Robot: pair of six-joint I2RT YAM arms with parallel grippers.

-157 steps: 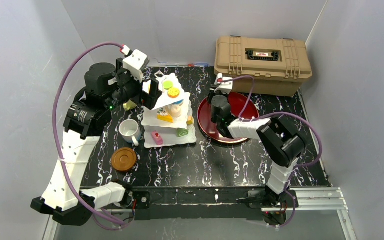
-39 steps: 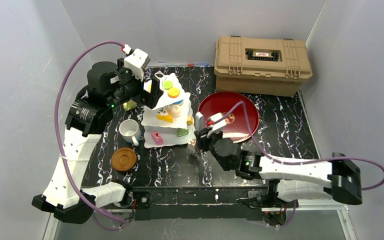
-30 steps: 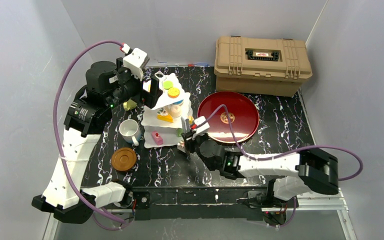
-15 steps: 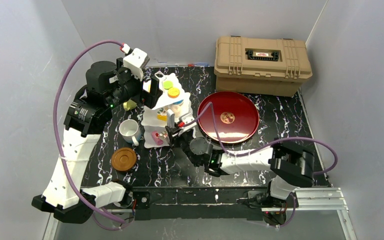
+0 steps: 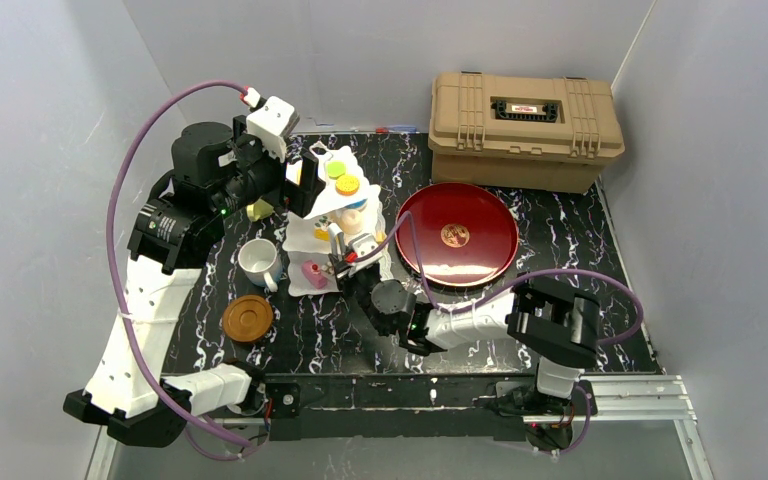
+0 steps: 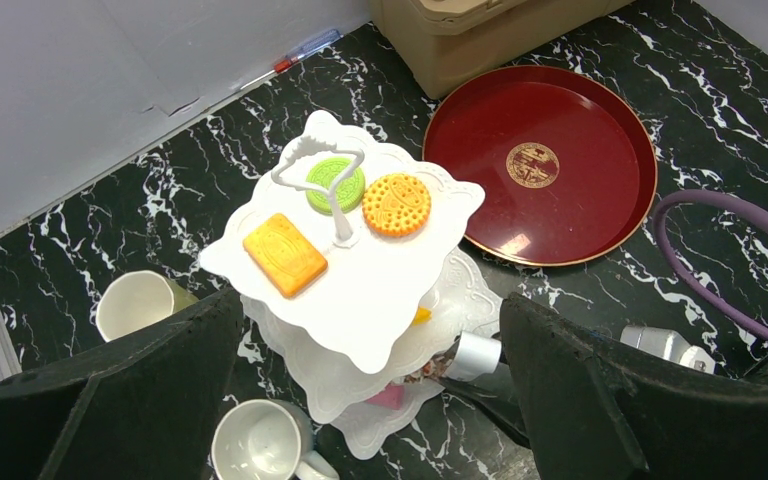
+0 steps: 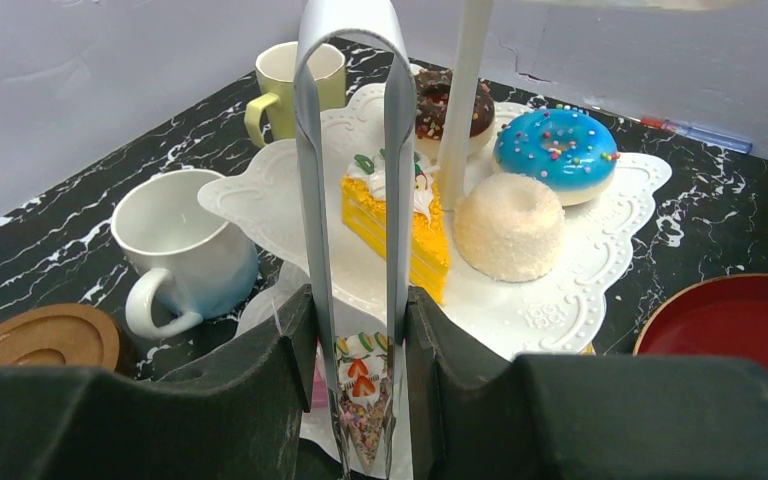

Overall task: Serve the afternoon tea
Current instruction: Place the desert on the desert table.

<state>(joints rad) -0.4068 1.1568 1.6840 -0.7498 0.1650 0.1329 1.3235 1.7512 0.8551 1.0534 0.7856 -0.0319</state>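
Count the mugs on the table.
2. The white mug stands left of the cake stand; the yellow-green mug stands farther back on the same side. More could hide behind the stand.

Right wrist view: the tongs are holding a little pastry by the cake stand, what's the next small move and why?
Probably lower the tongs slightly onto the stand's bottom tier, then open the right fingers. The tongs pinch a sprinkled pastry just below the middle tier, which is crowded with a cake slice and doughnuts; whether the pastry touches anything cannot be told.
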